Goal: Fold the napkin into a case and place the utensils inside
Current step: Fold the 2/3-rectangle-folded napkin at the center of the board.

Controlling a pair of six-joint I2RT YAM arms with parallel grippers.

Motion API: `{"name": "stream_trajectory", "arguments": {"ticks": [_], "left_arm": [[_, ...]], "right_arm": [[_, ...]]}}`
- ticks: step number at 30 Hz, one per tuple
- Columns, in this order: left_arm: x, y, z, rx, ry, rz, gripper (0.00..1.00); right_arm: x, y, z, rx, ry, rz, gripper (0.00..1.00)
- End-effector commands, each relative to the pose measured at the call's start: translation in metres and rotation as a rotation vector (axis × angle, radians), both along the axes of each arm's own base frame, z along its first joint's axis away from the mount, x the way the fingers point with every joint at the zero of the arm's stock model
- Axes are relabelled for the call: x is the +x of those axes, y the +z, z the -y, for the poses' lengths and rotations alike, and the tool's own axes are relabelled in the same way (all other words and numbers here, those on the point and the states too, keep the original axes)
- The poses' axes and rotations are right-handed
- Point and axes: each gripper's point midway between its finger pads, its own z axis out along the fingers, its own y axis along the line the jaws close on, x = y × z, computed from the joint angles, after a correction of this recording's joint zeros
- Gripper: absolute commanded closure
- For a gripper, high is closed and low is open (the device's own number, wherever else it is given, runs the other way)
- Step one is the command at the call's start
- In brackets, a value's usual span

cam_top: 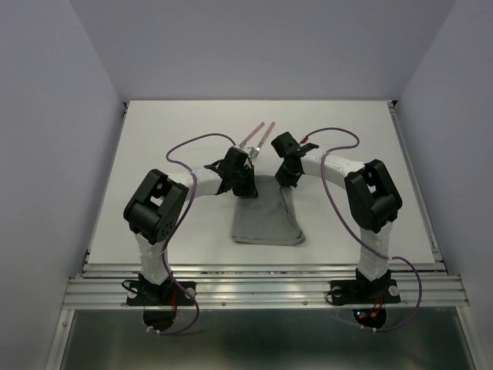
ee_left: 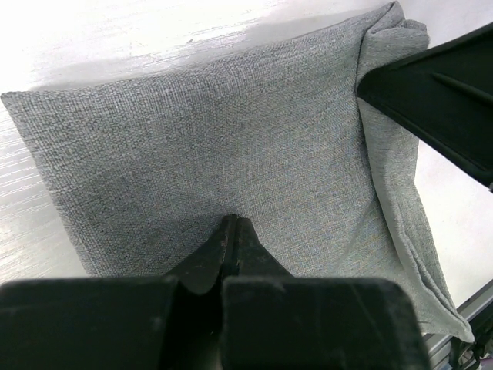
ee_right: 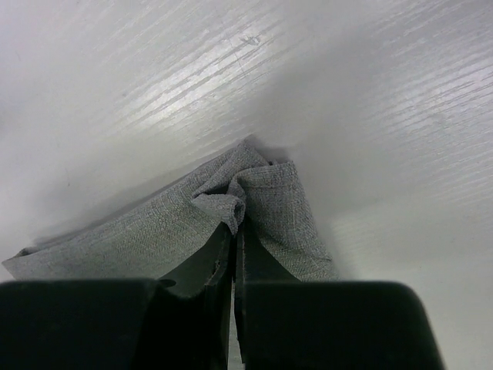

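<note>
The right gripper (ee_right: 237,223) has its fingers (ee_right: 212,266) closed on a bunched corner of the napkin (ee_right: 146,235). The grey fabric is gathered into a small crumpled fold at the tips and runs down on both sides to the white table (ee_right: 370,92). The left gripper (ee_left: 233,223) also has its fingers (ee_left: 258,258) closed, pad against pad, with the tips meeting at the cloth surface. It cannot be determined whether any fabric is caught between them. In the left wrist view the napkin lies flat ahead of the tips, and doubled layers show along the edge where the right gripper's black body is located. In the top view the napkin is a folded, roughly rectangular piece at the centre of the table, between the two arms. Both grippers are at its far edge, left and right, and its near edge is short of the metal rail (cam_top: 262,287). The utensils (cam_top: 258,137) lie side by side on the table just beyond the napkin, outside it. Their pinkish handles point away from the arms and their silver ends are close to the left gripper.
</note>
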Motion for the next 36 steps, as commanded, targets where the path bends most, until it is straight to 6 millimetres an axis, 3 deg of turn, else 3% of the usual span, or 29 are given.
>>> {"name": "stream_trajectory", "arguments": {"ticks": [1, 22, 28, 36], "left_arm": [[-0.013, -0.013, -0.017, 0.077, 0.002, -0.028, 1.0], [-0.009, -0.005, -0.015, 0.093, -0.025, -0.002, 1.0], [-0.009, -0.001, -0.007, 0.056, -0.053, -0.001, 1.0], [-0.014, -0.009, -0.008, 0.058, -0.053, -0.028, 1.0]], "right_arm": [[0.008, 0.0, -0.008, -0.004, -0.045, -0.002, 0.99], [0.013, -0.002, -0.014, -0.045, -0.073, -0.026, 0.99], [0.012, 0.012, -0.012, -0.054, -0.116, 0.035, 0.99], [0.011, 0.022, -0.014, -0.043, -0.129, 0.062, 0.99]]}}
